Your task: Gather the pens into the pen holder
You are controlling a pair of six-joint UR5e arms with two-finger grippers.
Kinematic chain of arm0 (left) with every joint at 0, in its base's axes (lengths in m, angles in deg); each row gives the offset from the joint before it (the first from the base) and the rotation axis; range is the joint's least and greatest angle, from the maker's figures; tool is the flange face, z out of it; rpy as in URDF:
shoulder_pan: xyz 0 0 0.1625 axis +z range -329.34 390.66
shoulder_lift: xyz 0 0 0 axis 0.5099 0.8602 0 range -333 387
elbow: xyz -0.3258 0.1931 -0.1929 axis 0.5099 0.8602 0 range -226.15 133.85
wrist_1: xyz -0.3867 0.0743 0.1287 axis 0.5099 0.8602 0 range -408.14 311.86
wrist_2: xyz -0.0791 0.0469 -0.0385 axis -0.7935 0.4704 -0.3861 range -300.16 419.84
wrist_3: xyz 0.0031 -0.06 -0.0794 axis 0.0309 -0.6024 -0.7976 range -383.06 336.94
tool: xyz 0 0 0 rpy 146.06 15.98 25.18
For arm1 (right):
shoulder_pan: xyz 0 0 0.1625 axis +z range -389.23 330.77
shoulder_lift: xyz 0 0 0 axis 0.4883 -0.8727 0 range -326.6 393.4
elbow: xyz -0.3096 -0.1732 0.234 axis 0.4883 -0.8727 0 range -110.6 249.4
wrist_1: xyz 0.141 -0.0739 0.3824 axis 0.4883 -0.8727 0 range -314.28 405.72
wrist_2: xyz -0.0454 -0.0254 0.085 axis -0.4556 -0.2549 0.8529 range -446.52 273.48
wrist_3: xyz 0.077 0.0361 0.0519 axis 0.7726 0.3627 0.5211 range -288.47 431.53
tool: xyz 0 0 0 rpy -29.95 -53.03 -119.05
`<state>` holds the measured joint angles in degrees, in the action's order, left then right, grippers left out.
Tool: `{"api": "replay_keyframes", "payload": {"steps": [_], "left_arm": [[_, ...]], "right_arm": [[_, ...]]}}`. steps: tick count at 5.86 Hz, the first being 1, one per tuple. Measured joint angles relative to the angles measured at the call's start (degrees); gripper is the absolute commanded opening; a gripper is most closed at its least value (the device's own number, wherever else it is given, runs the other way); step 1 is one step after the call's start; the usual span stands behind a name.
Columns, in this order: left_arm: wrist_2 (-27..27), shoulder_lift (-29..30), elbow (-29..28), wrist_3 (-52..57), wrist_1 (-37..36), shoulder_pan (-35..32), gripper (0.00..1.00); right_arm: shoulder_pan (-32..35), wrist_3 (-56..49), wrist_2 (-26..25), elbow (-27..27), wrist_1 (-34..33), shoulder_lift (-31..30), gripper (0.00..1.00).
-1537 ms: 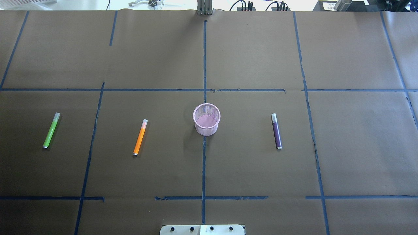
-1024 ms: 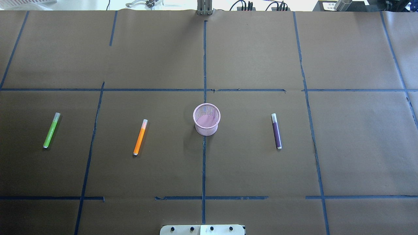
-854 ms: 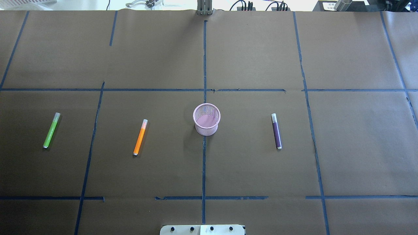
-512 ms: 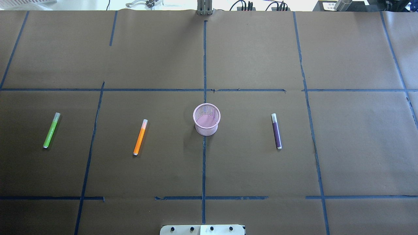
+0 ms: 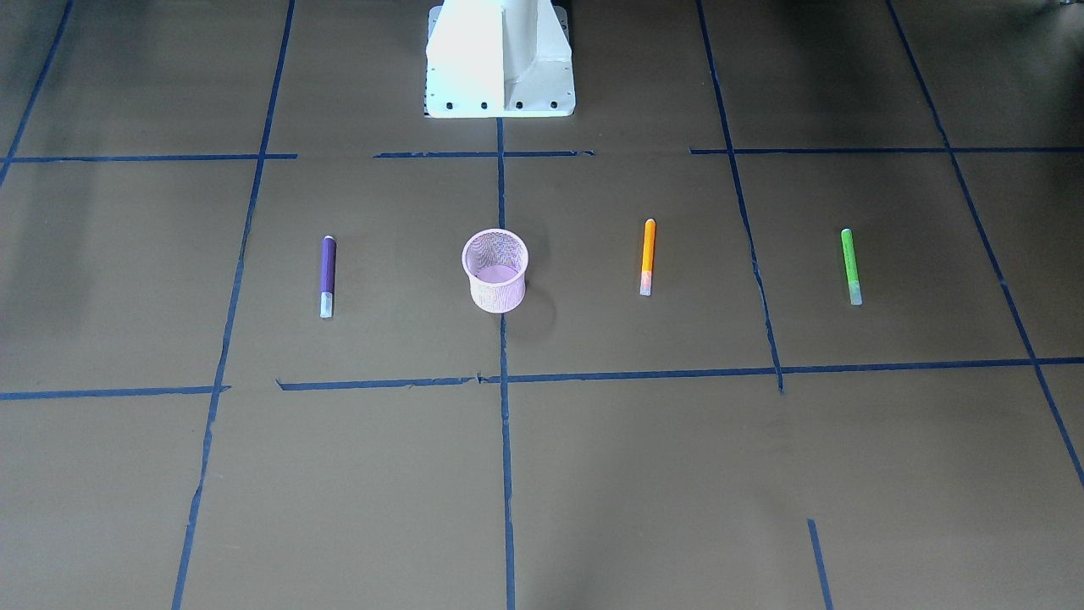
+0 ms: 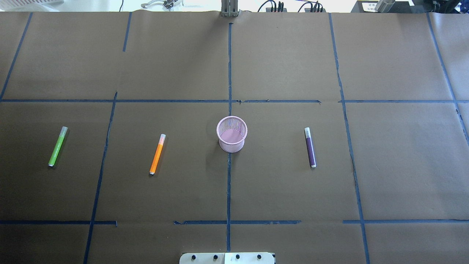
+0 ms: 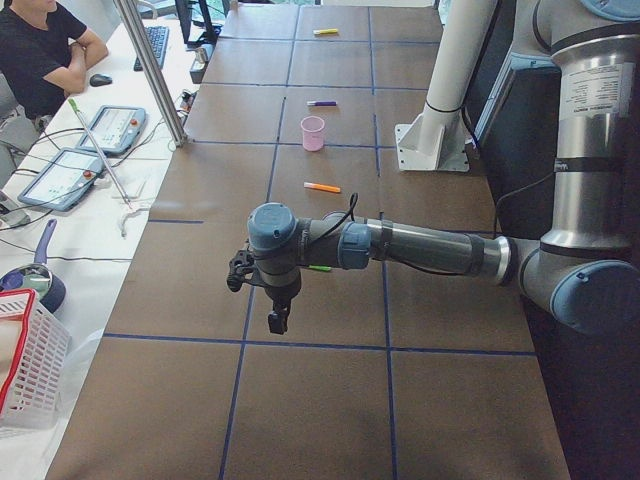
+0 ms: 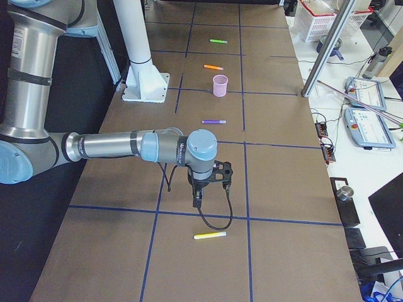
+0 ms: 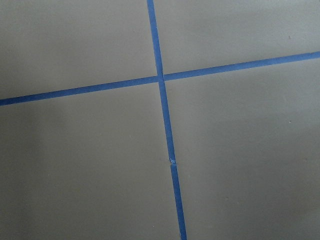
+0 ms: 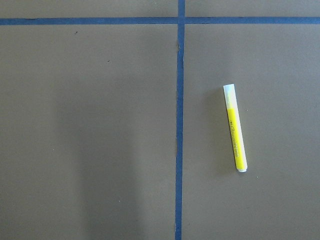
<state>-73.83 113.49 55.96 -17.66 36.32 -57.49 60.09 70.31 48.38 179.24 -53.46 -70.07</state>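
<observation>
The pink mesh pen holder [image 6: 232,141] stands upright at the table's middle, and it also shows in the front view [image 5: 495,292]. The orange pen [image 6: 157,156] and the green pen [image 6: 57,147] lie flat to its left. The purple pen [image 6: 310,148] lies flat to its right. A yellow pen [image 10: 235,129] lies alone beyond the table's right part. My left gripper [image 7: 275,322] hangs above the table's left end. My right gripper [image 8: 196,200] hangs near the yellow pen [image 8: 210,236]. Both show only in side views, and both are open.
A white post [image 5: 500,59] stands at the near table edge. A metal post [image 7: 150,70] rises at the far edge. An operator [image 7: 40,50], tablets and a white basket [image 7: 25,360] are at the side bench.
</observation>
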Motion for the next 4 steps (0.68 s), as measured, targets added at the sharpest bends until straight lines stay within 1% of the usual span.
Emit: {"api": "replay_keyframes", "payload": {"steps": [2,4], "left_arm": [[-2.89,0.22,0.25,-0.05,-0.04,0.85,1.0],[-4.69,1.48,-0.34,-1.15,-0.04,8.19,1.0]], "right_arm": [[-0.06,-0.05,0.53,-0.36,0.06,0.25,1.0],[-0.16,-0.21,0.63,-0.51,0.88,0.43,1.0]]}}
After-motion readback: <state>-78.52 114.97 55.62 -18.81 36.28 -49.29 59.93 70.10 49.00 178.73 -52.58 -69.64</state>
